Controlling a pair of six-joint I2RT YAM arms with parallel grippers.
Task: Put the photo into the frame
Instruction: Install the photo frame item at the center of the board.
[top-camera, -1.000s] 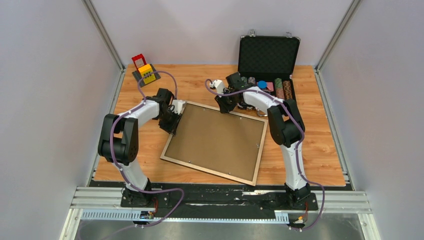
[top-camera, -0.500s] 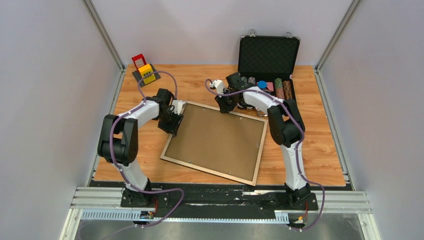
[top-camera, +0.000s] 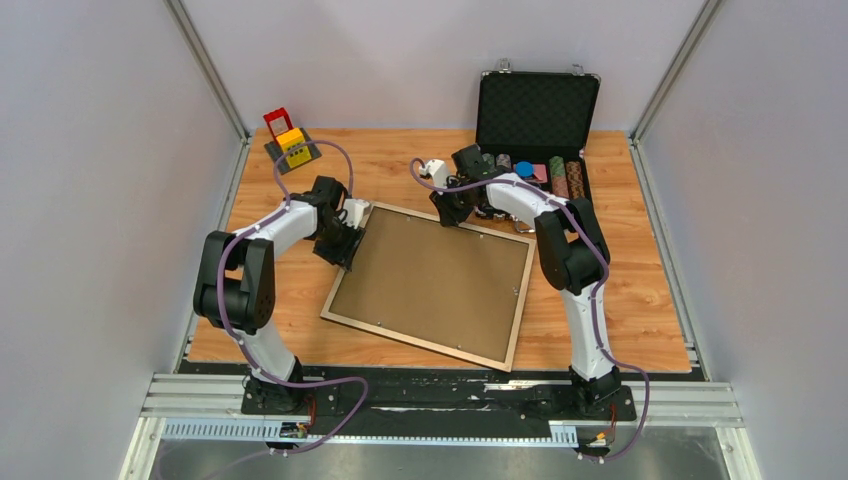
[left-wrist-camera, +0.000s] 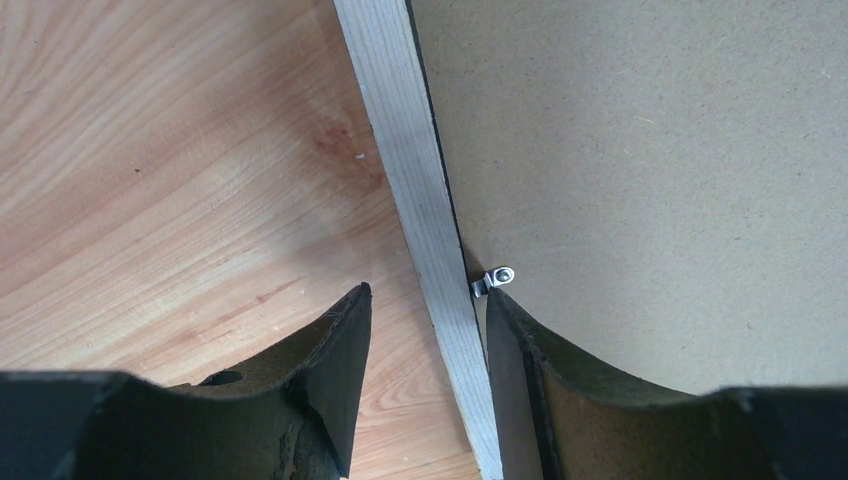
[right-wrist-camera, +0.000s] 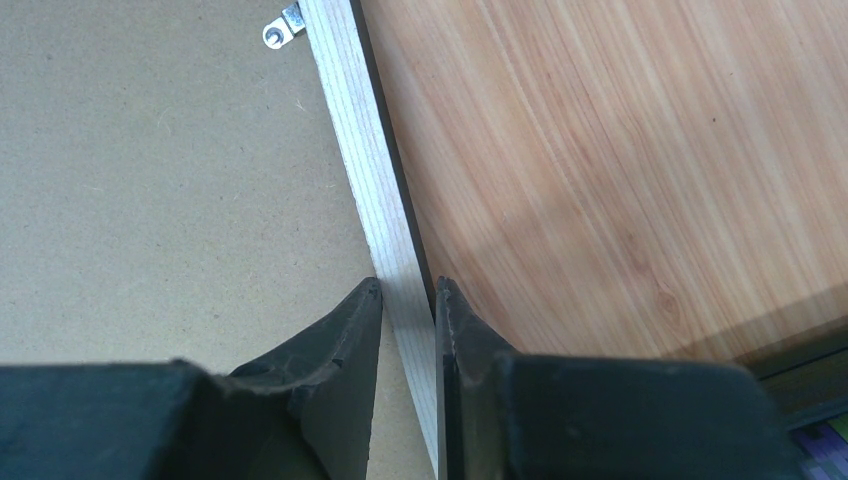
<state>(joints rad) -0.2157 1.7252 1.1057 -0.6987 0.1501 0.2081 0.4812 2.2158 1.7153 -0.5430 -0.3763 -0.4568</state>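
Note:
The frame (top-camera: 415, 343) lies back side up mid-table, its pale wood rails around a plain brown backing board (top-camera: 430, 280). The photo is hidden. My left gripper (top-camera: 345, 245) is at the frame's left rail. In the left wrist view the left gripper (left-wrist-camera: 428, 292) is open astride the rail (left-wrist-camera: 400, 130). One finger stands by the rail's inner edge beside a small metal clip (left-wrist-camera: 495, 278); the other is clear of the rail, over the table. My right gripper (top-camera: 450, 215) is at the far rail. In the right wrist view the right gripper (right-wrist-camera: 408, 285) is shut on that rail (right-wrist-camera: 350, 130).
An open black case (top-camera: 537, 110) with poker chips (top-camera: 550, 175) stands at the back right, just behind the right arm. A red and yellow toy (top-camera: 290, 140) sits at the back left. Grey walls close in both sides.
The left gripper's jaws have spread apart and let go of the left rail. The frame and the right arm have stayed still.

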